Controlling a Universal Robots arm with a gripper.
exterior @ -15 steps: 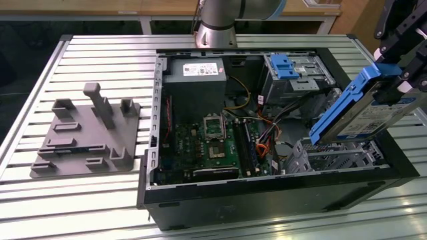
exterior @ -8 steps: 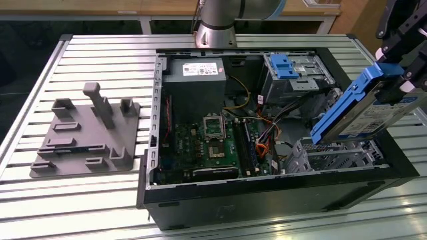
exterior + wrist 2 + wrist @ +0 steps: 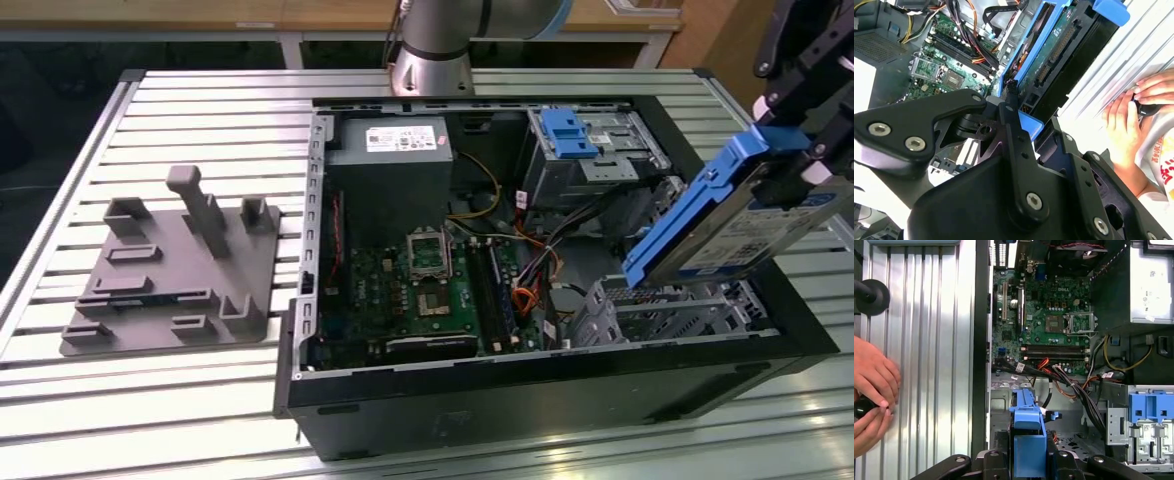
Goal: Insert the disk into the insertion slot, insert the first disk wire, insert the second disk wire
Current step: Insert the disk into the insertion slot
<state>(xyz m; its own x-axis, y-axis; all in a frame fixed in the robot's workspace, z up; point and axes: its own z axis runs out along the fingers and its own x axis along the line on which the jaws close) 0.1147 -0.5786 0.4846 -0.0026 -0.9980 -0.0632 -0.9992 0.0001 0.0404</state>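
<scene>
The pincer (image 3: 1029,461) is clamping the disk (image 3: 731,232) by its blue carrier, holding it tilted in the air just above the insertion slot (image 3: 667,312), so, by my judgement, all three insertions are waiting.

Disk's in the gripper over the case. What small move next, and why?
Probably level the disk first: the gripper holds it tilted, its lower end above the silver drive cage, not yet inside, so it likely wouldn't slide in squarely.
</scene>
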